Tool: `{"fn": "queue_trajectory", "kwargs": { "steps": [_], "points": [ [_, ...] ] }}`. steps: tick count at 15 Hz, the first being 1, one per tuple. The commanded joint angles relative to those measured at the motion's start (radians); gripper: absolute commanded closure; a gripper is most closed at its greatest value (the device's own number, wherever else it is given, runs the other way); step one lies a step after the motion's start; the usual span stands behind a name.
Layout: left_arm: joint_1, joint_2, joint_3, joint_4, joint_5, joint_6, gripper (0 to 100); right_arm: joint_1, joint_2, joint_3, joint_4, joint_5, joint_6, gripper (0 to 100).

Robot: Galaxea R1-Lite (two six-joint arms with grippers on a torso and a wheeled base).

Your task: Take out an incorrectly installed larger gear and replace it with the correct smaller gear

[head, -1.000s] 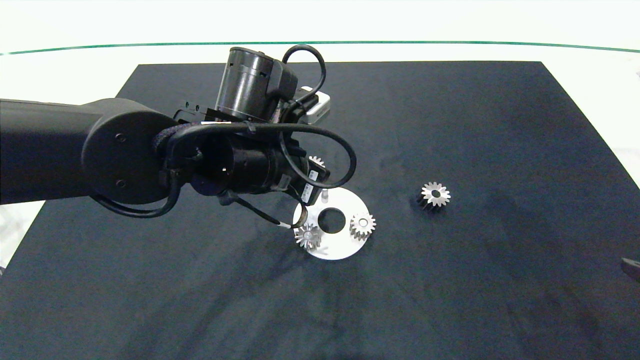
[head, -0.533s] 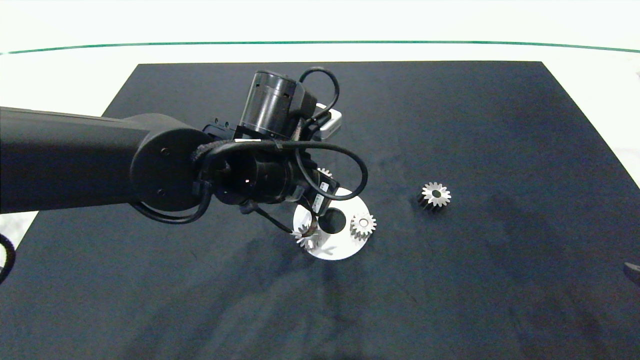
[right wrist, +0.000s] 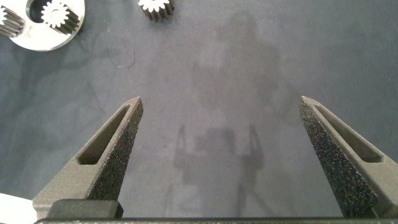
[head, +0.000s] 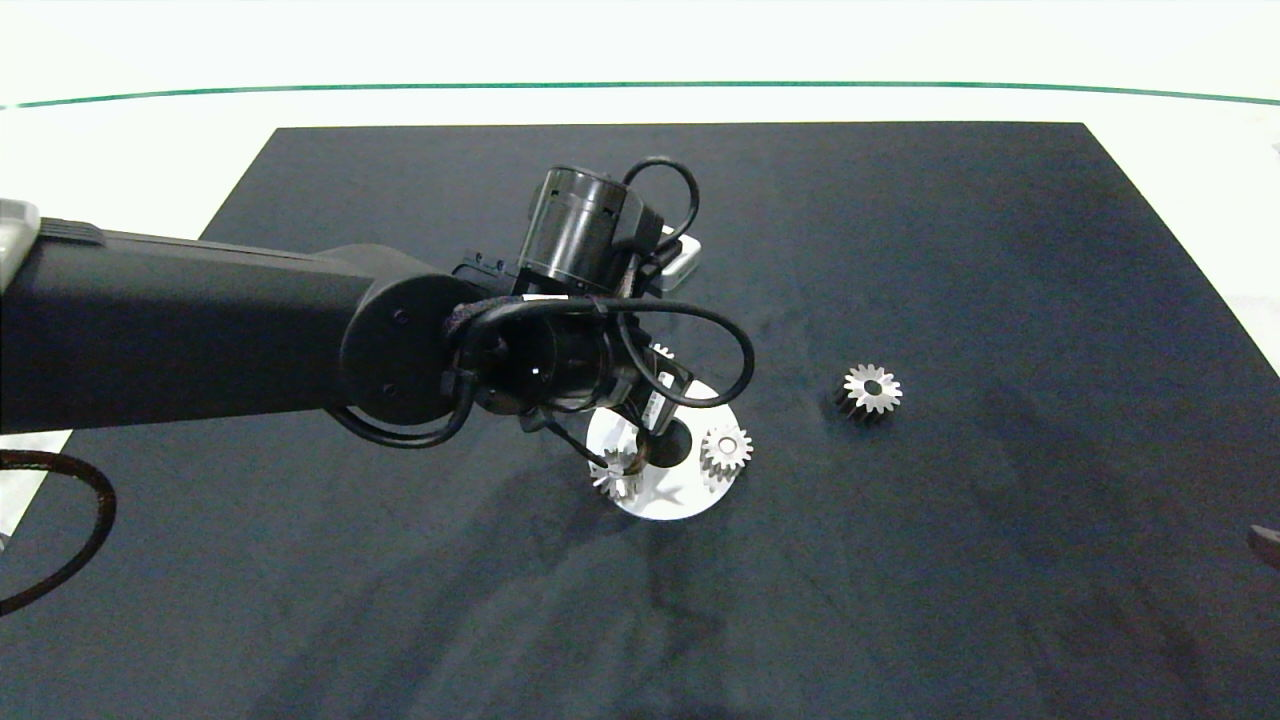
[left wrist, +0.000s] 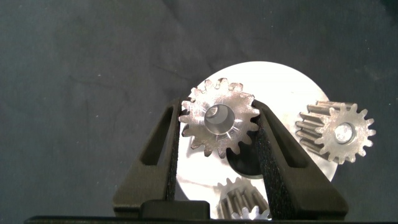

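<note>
The smaller gear (head: 614, 474) (left wrist: 219, 119), silver-faced with pointed teeth, is above the back part of the white disc plate (head: 672, 497) (left wrist: 273, 78). My left gripper (head: 628, 455) (left wrist: 217, 107) holds it, and both fingers press its teeth from either side. The larger gear (head: 870, 390) (right wrist: 155, 7), dark-sided with stubby teeth, lies alone on the black mat to the right of the plate. At the far right, my right gripper (right wrist: 221, 99) (head: 1265, 540) hangs open above bare mat, holding nothing.
Two all-silver gears stand on the plate: one (head: 725, 449) (left wrist: 336, 132) at its right, one (head: 660, 352) (left wrist: 241, 203) at its near left. The plate has a round centre hole (head: 676, 445). The black mat (head: 900, 600) covers a white table.
The left arm has reached further right and lowered, bringing the smaller gear down toward the plate. The other gears and the right gripper have not moved.
</note>
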Motion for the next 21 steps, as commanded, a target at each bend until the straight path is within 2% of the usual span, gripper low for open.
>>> {"fn": "queue_trajectory", "kwargs": {
  "steps": [1, 17, 18, 21],
  "points": [
    [0.003, 0.011, -0.006, 0.000, 0.002, 0.001, 90, 0.002, -0.001, 0.000, 0.002, 0.000, 0.000, 0],
    [0.032, 0.024, 0.005, 0.001, 0.002, 0.004, 90, 0.000, -0.001, 0.009, 0.002, 0.003, 0.001, 0],
    [0.029, 0.023, 0.010, 0.003, 0.002, 0.004, 0, 0.000, -0.002, 0.009, 0.002, 0.003, 0.001, 0],
    [0.027, 0.023, 0.005, 0.004, 0.002, -0.001, 0, 0.000, -0.007, 0.011, 0.002, 0.003, 0.001, 0]
  ]
}}
